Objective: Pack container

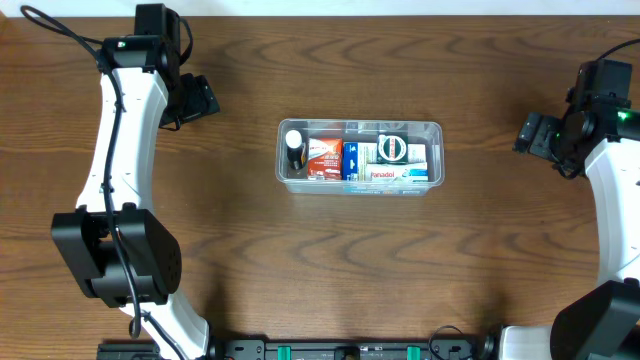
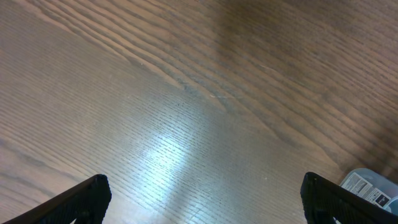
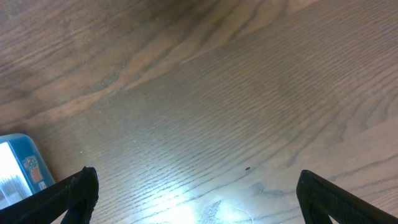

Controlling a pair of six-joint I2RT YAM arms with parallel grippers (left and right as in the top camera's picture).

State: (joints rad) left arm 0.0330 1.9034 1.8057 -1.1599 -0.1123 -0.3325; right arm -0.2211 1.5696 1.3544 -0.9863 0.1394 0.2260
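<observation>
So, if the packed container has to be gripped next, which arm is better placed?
Right, narrowly. Both pincers are open, empty and off to the sides of the container. The right pincer sits about level with its short end; the left pincer sits farther up the table, off its corner.

Table (image 1: 300, 260) is dark wood w/ clear grain, smooth, semi-gloss w/ glare; container (image 1: 436, 128) at centre is clear glossy plastic, boxes (image 1: 325, 160) in it printed card; left arm (image 1: 125, 110) at 9 o'clock & right arm (image 1: 615, 210) at 3 o'clock glossy white plastic.
</observation>
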